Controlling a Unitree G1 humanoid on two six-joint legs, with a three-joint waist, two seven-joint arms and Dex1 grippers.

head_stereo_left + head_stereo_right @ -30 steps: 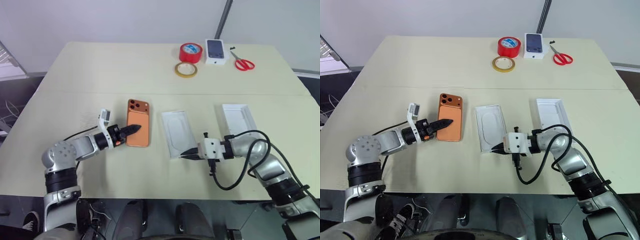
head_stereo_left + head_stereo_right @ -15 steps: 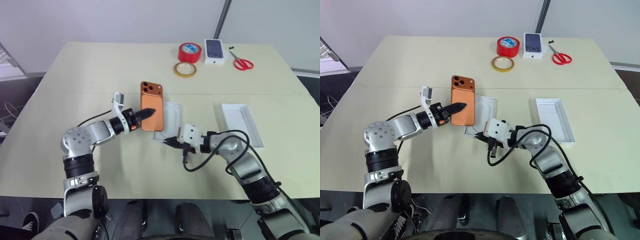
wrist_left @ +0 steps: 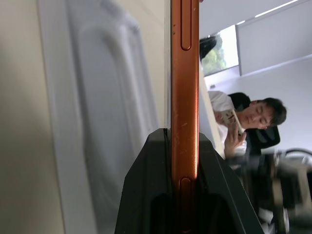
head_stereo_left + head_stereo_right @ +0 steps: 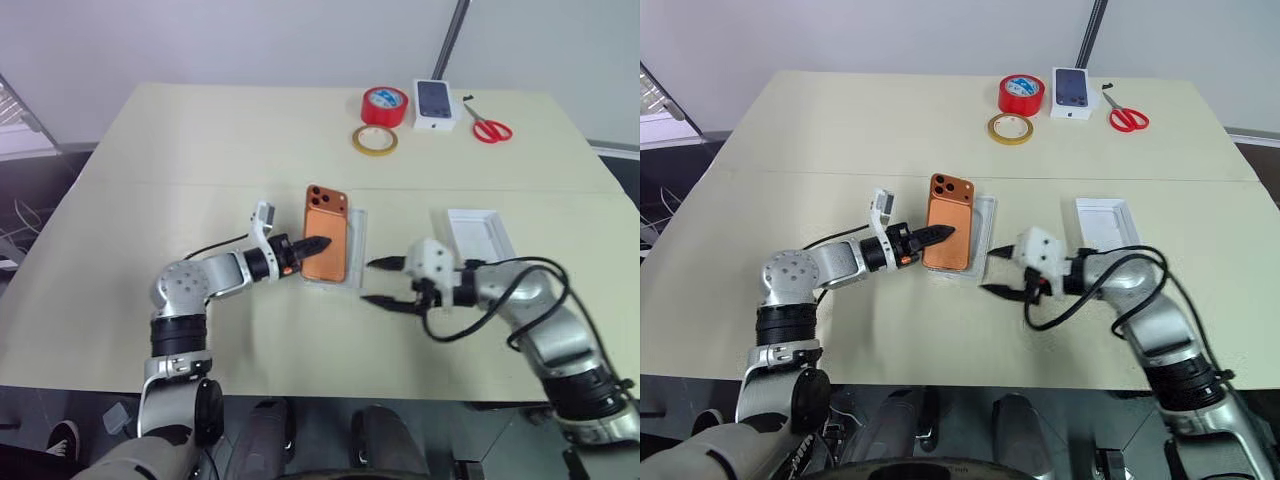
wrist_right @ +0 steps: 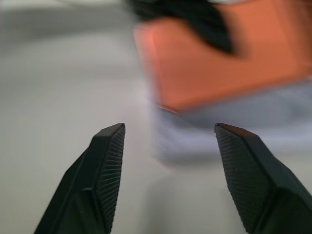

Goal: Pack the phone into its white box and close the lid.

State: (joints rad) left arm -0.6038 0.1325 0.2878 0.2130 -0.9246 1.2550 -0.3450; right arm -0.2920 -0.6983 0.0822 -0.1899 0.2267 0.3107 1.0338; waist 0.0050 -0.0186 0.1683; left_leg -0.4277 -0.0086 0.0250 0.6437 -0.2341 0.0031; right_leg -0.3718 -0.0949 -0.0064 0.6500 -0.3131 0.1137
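Pincers number two: the left gripper [image 4: 318, 243] pinches the one orange phone [image 4: 327, 247] by its left edge, holding it over a white box [image 4: 985, 236] at mid-table; the right gripper [image 4: 383, 282], fingers spread wide and holding nothing, sits just right of it. One lid [image 4: 482, 234] lies farther right. At the far edge: two tape rolls [image 4: 383, 105], one carton [image 4: 434, 102], one pair of scissors [image 4: 488, 127]. Most of the box is hidden under the phone.
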